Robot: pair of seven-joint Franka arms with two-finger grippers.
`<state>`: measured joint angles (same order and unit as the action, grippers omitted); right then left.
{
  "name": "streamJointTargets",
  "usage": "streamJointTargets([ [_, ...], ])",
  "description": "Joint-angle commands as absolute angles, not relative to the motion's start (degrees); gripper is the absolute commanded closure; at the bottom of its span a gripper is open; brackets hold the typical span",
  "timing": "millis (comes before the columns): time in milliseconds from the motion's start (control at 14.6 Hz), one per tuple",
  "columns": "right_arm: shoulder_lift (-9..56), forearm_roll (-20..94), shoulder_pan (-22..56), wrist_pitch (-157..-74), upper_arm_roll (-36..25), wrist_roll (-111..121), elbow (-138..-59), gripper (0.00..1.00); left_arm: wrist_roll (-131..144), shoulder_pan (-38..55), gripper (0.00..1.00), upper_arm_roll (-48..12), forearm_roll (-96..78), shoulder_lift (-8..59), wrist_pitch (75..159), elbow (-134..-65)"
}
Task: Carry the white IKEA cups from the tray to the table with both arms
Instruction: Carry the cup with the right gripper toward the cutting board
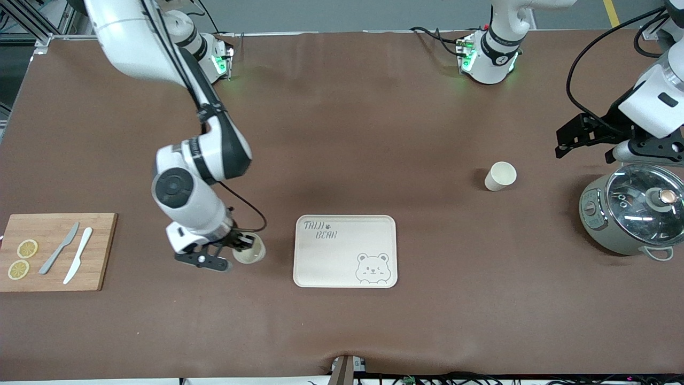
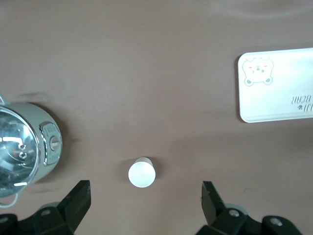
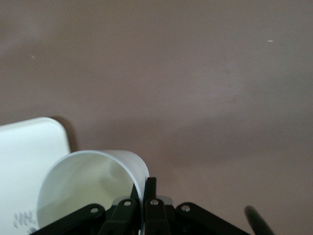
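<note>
Brown surface (image 1: 342,133) bears the empty tray (image 1: 345,251). Right claw (image 1: 241,247) pinches one cup's (image 1: 251,251) rim beside it; a skewed release could topple it. Left claw (image 2: 144,200) hangs open over the other cup (image 1: 500,176).

White cup (image 2: 142,172) on table (image 2: 146,73), tray (image 2: 274,105), pot (image 2: 24,147)

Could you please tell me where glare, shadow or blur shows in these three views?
Front view: window glare on the cooker's glass lid, soft shadow beside the standing cup. Left wrist view: bright streaks on that lid, tray washed pale. Right wrist view: the held cup looms soft, close to the lens.
</note>
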<state>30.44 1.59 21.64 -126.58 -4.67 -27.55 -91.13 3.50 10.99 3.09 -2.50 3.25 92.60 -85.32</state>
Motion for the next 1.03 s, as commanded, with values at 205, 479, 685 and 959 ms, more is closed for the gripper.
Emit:
streamJointTargets([
  [205,20.5,6.0,7.9,-128.8,-3.5,-1.1,-105.0,1.0,4.7,10.7,0.0,1.5,-3.2,3.6,89.4,-83.8],
  [479,22.5,14.2,0.1,-129.4,-3.7,19.3,-104.7,1.0,4.6,10.4,0.0,1.5,-3.1,2.9,89.4,-83.8],
  [685,25.9,14.2,0.0,-134.3,-3.7,19.4,-104.8,1.0,4.6,10.3,0.0,1.5,-3.0,2.8,89.4,-83.8],
  [959,31.2,14.4,1.1,-141.3,-3.6,19.2,-104.7,1.0,4.7,10.5,0.0,1.7,-3.1,3.4,89.6,-83.7],
])
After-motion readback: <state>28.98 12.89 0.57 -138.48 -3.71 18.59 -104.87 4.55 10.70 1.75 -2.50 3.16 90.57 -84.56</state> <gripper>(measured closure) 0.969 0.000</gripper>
